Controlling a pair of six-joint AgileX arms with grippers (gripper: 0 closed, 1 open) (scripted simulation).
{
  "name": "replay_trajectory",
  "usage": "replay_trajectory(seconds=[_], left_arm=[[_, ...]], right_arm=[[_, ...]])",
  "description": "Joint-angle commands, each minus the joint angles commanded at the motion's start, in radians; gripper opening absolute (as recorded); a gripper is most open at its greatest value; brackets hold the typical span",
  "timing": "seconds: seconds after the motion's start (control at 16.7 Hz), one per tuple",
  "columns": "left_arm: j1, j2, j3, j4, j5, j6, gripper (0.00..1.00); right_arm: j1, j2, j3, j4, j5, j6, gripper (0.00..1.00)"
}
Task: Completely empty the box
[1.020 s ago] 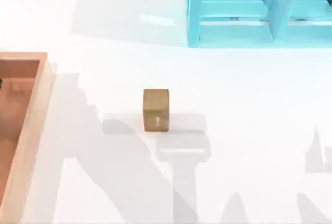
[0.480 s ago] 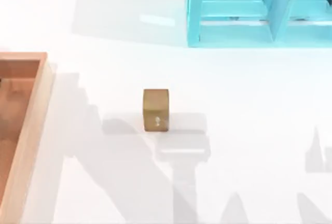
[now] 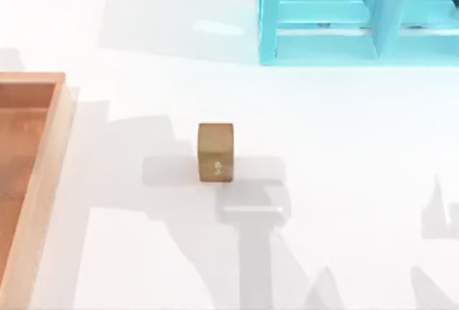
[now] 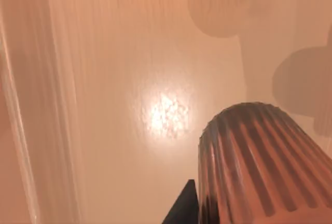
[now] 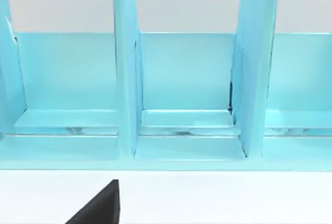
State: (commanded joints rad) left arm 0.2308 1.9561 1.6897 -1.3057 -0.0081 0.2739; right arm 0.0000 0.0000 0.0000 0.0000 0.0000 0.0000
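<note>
Our left gripper [image 4: 182, 211] hung just above the box [image 3: 44, 174] floor beside a ribbed object [image 4: 259, 167]; we couldn't tell its grip.

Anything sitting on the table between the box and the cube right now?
No. In the top view, the stretch between the box at the left edge and the cube is bare white table, crossed by grey shadows.

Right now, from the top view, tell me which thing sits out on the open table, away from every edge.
The small golden-brown cube. The wooden box runs off the left edge, and the cyan shelf unit runs off the top.
</note>
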Motion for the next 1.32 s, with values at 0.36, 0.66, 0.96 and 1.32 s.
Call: replay_trajectory(seconds=[0.36, 0.66, 0.96, 1.32], left_arm=[[-0.003, -0.013, 0.174, -0.18, 0.004, 0.0, 0.0], [-0.002, -0.009, 0.174, -0.182, 0.004, 0.0, 0.0], [-0.132, -0.101, 0.024, -0.111, 0.026, -0.133, 0.0], [-0.458, -0.349, -0.413, 0.072, 0.05, -0.448, 0.0]], right_arm=[[0.0, 0.0, 0.0, 0.0, 0.0, 0.0, 1.0], [0.0, 0.0, 0.0, 0.0, 0.0, 0.0, 1.0], [0.0, 0.0, 0.0, 0.0, 0.0, 0.0, 1.0], [0.0, 0.0, 0.0, 0.0, 0.0, 0.0, 1.0]])
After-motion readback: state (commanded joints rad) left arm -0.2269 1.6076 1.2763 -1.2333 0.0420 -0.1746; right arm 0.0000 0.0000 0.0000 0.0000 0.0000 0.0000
